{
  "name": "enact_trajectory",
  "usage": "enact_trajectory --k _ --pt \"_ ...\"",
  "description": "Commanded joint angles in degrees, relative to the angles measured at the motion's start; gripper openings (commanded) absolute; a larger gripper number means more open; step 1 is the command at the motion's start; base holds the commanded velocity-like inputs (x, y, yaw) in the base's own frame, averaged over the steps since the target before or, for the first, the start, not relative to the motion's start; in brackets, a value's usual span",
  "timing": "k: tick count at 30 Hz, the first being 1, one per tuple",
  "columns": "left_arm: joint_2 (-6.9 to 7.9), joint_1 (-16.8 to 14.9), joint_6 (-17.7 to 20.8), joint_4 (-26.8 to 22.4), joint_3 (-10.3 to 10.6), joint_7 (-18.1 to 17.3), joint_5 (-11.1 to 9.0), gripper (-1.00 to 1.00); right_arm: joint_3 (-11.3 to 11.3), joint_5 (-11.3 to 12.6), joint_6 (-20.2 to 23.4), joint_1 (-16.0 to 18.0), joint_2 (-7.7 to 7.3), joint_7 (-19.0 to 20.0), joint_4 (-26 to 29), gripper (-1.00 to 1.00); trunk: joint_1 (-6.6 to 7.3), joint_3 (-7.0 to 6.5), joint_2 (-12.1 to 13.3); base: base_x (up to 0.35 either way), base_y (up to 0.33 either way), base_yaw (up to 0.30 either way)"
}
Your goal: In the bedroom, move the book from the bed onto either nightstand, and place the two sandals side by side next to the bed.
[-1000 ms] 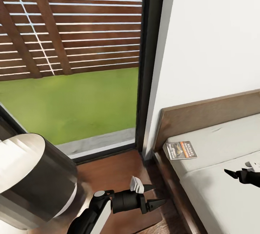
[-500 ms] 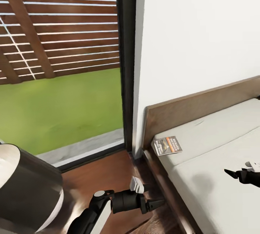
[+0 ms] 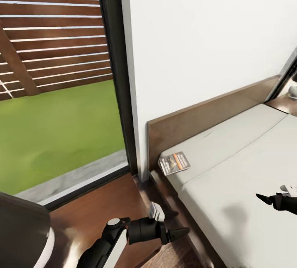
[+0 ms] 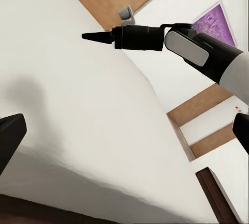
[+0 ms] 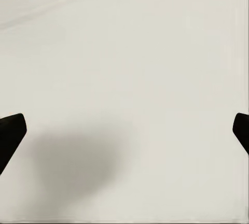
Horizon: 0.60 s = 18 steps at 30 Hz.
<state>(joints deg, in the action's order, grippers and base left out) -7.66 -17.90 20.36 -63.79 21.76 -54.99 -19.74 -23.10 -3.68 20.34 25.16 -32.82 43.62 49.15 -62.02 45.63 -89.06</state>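
Observation:
The book lies flat on the pale-grey mattress of the bed, at the corner by the dark wood headboard. My left gripper is open and empty, low over the wood floor beside the bed frame, below the book in the head view. My right gripper is open over the mattress to the right of the book and casts a shadow on it. The left wrist view shows the right gripper above the mattress. A corner of the nightstand shows past the bed's far side. The sandals are out of view.
A tall dark-framed window stands left of the white wall, with grass and a slatted fence outside. A dark rounded object sits at the lower left. A small white thing rests on the nightstand.
The head camera has swung to the right, so window, book and bed sit further left in the picture and the nightstand corner has come into view. Both grippers hold their places.

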Motion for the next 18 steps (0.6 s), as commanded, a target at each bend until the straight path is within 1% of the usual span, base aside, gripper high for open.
enact_trajectory --k 1,3,6,18 --pt "0.01 -0.03 0.56 -0.01 0.03 -0.03 -0.47 1.00 -0.19 -0.41 0.31 0.06 0.04 0.41 0.06 1.00 0.00 0.04 -0.02 0.000 0.000 -0.249" --pt "0.01 -0.03 0.56 -0.01 0.03 -0.03 -0.47 1.00 -0.19 -0.43 0.31 0.06 0.04 0.41 0.07 1.00 0.00 0.04 -0.02 0.000 0.000 -0.220" --pt "0.01 -0.03 0.56 0.01 0.03 -0.03 -0.47 1.00 -0.19 -0.44 0.31 0.06 0.04 0.41 0.07 1.00 0.00 0.04 -0.02 0.000 0.000 -0.073" --pt "0.01 -0.03 0.56 0.00 0.03 -0.03 -0.47 1.00 -0.19 -0.41 0.31 0.06 0.08 0.41 -0.01 1.00 0.00 0.04 -0.02 0.000 0.000 -0.006"
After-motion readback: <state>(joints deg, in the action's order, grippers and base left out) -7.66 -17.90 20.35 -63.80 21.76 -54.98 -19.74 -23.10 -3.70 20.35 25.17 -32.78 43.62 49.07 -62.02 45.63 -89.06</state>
